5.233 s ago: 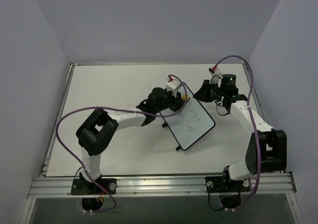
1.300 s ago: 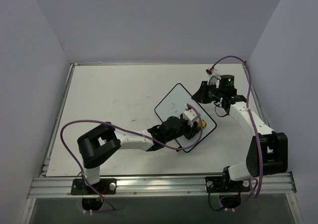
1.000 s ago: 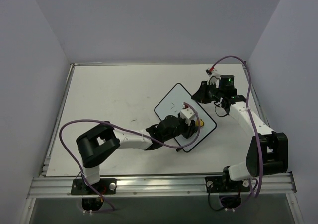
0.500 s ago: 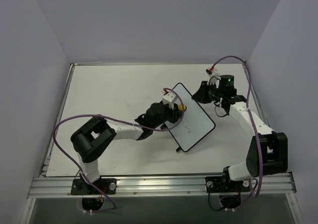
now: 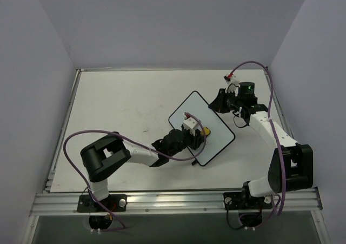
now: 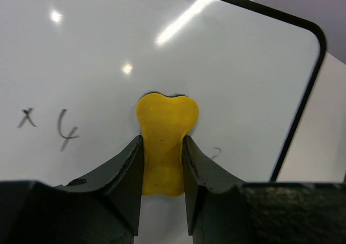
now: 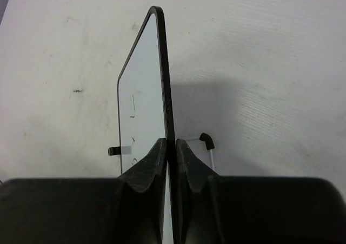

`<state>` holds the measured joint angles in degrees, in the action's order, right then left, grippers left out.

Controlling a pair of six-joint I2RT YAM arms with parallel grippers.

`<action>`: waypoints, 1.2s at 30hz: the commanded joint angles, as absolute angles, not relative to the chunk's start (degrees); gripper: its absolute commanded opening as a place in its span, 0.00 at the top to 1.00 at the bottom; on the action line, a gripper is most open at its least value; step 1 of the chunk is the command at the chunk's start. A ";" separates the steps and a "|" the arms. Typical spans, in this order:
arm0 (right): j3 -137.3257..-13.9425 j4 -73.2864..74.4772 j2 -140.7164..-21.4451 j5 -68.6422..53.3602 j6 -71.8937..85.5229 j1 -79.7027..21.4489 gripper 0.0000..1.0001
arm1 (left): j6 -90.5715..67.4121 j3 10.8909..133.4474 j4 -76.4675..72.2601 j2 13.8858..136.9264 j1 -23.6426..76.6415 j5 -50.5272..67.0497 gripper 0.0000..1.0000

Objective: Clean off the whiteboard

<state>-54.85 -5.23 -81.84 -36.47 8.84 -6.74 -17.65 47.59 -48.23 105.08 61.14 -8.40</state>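
Since half a sec ago the left gripper (image 5: pixel 199 131) has slid from the upper part of the whiteboard (image 5: pixel 189 107) toward its lower part, clamped on the yellow eraser (image 6: pixel 164 138). The right gripper (image 7: pixel 169 149) pinches the board's rim, holding it tilted on the table (image 5: pixel 119 103). Risk – hard strokes could twist the board out of that thin pinch, and the marks (image 6: pixel 64 130) beside the eraser may get missed. No containers in view.

Left end effector (image 6: pixel 162 142) and right end effector (image 7: pixel 171 143) both clamped.

On my left wrist feed the small white, black-framed whiteboard (image 6: pixel 232 65) runs off the left edge, and the left gripper (image 6: pixel 162 141) hides the yellow bone-shaped eraser's (image 6: pixel 166 111) lower end. Overhead, the board's handwriting is too small to read.
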 commanded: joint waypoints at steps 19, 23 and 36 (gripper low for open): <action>-55.63 -7.82 -78.40 -41.49 10.11 -8.26 1.00 | -21.09 44.12 -49.04 110.30 68.30 -13.53 0.98; -55.81 -7.74 -78.40 -41.48 10.11 -8.26 1.00 | -21.71 42.98 -49.57 110.04 65.13 -14.06 0.98; -55.20 -7.82 -78.13 -41.57 9.93 -8.70 1.00 | -23.55 41.57 -50.89 109.95 53.98 -11.87 0.98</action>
<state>-54.83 -6.96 -81.73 -36.62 8.82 -6.92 -24.05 42.61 -58.22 107.11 57.76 -9.72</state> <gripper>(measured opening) 0.055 0.383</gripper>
